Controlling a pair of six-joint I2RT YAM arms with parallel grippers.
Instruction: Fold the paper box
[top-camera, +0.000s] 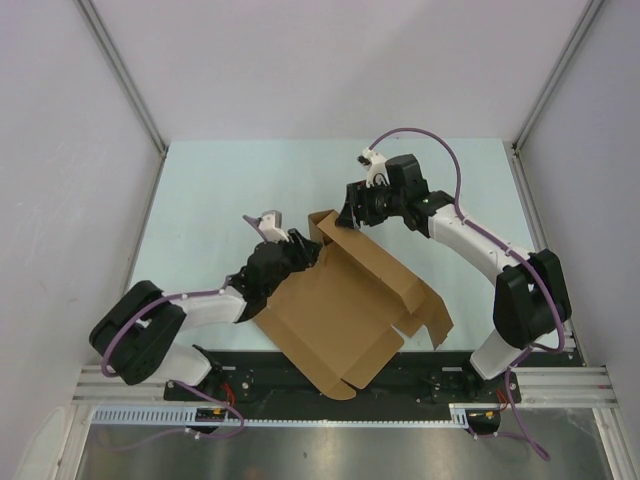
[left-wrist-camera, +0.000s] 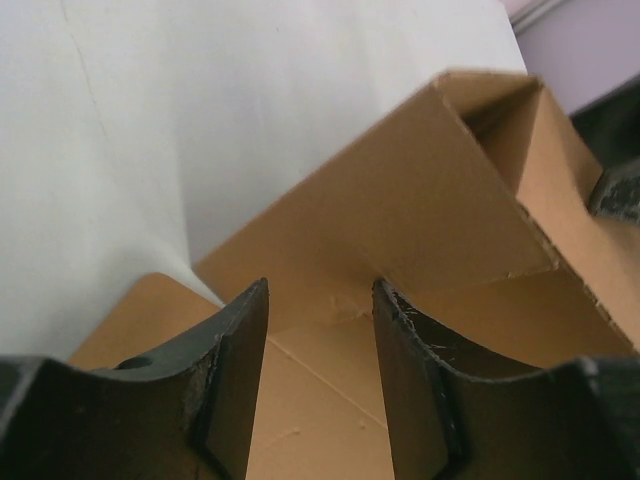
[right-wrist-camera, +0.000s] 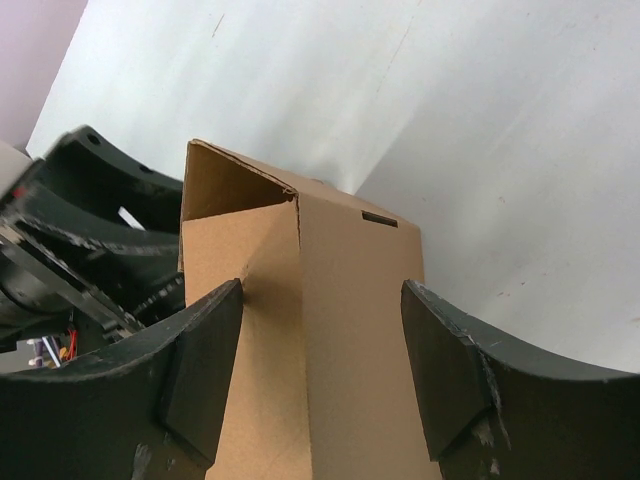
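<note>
the left gripper (left-wrist-camera: 320, 297) and right gripper (right-wrist-camera: 322, 300) are partly open at the raised far corner of the paper box (top-camera: 340, 310), mid-bench (top-camera: 200, 190).

Top view: on my left gripper (top-camera: 303, 249) the fingertips are hidden behind my wrist and the paper box (top-camera: 345, 310) raised wall, so I can't tell contact. My right gripper (top-camera: 348, 216) tips are too small to judge touch. The box covers part of the black rail (top-camera: 460, 375) at the desk's near edge. In both wrist views the box is cut off at the bottom edge.
</note>
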